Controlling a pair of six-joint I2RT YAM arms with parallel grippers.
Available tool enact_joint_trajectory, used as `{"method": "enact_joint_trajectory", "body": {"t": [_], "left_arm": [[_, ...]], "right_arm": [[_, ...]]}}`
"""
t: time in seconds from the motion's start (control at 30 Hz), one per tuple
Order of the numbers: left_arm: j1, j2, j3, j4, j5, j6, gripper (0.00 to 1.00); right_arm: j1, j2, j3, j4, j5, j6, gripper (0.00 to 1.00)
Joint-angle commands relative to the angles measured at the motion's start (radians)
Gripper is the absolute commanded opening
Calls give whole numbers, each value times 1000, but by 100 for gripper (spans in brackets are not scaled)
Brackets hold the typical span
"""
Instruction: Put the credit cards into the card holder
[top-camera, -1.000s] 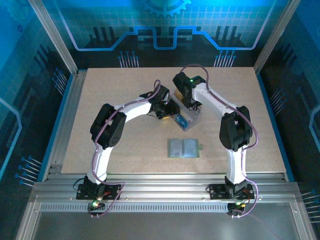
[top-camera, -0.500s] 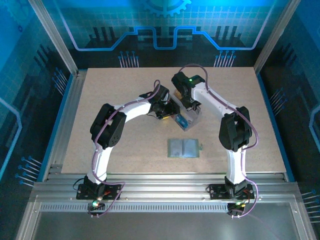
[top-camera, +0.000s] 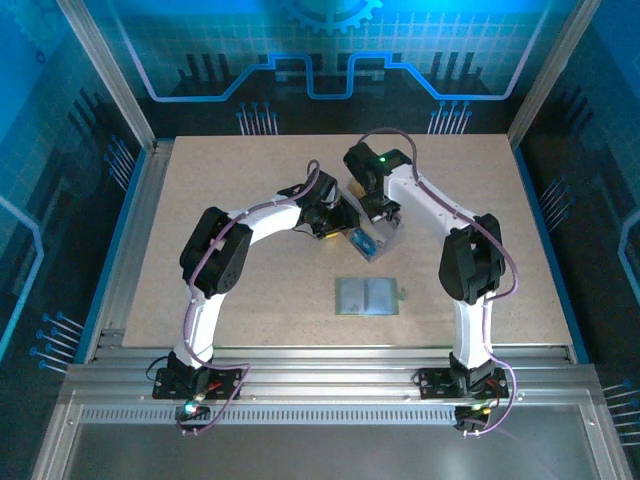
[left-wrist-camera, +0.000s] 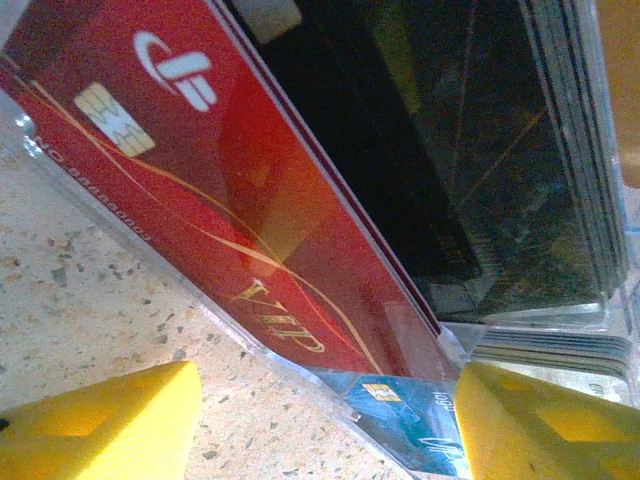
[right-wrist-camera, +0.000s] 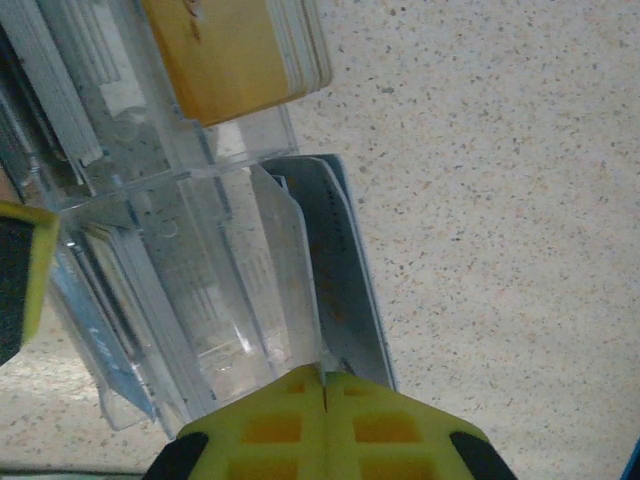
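The credit cards stand in stacks inside a clear tray (top-camera: 366, 238) at mid-table. In the left wrist view a red VIP card (left-wrist-camera: 230, 190), black cards (left-wrist-camera: 450, 150) and a blue card (left-wrist-camera: 410, 415) show close up. My left gripper (left-wrist-camera: 330, 420) is open, its yellow fingers (left-wrist-camera: 100, 430) straddling the tray's corner and holding nothing. In the right wrist view my right gripper (right-wrist-camera: 325, 385) is shut on the edge of a pale grey-blue card (right-wrist-camera: 340, 270) at the tray's outer side, below a tan-gold stack (right-wrist-camera: 240, 55). The card holder (top-camera: 367, 296) lies open and flat, nearer the arms than the tray.
The tray has clear divider walls (right-wrist-camera: 285, 250) right beside the pinched card. Bare speckled tabletop (right-wrist-camera: 500, 200) lies to the right of the tray. Both arms arch over the tray from either side, with my right gripper (top-camera: 385, 213) and left gripper (top-camera: 335, 225) close together.
The right gripper's jaws have closed fully at the tray's edge. The left arm and the card holder have not moved.
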Motion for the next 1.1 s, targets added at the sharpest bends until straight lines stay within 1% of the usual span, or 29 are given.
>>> {"method": "enact_joint_trajectory", "body": {"t": [0.0,0.53,0.67,0.87,1.07], "left_arm": [[12,28,-53,-102,-38,9,68],[18,4,-56,-95,4,9,68],[20,-4,-57,-91,13,12,68],[20,-4,-56,-90,18,13,68],[22,-3,-56,-92,21,14,68]], "right_arm": [[-1,-56,26,-19,-58,-7,0],[-36,-84,19,-3,-208,-9,0],[-44,-67,23,-2,-206,-10,0],[-55,-39,33,-17,-127,-12,0],[-58,-11,38,-20,-109,-13,0]]}}
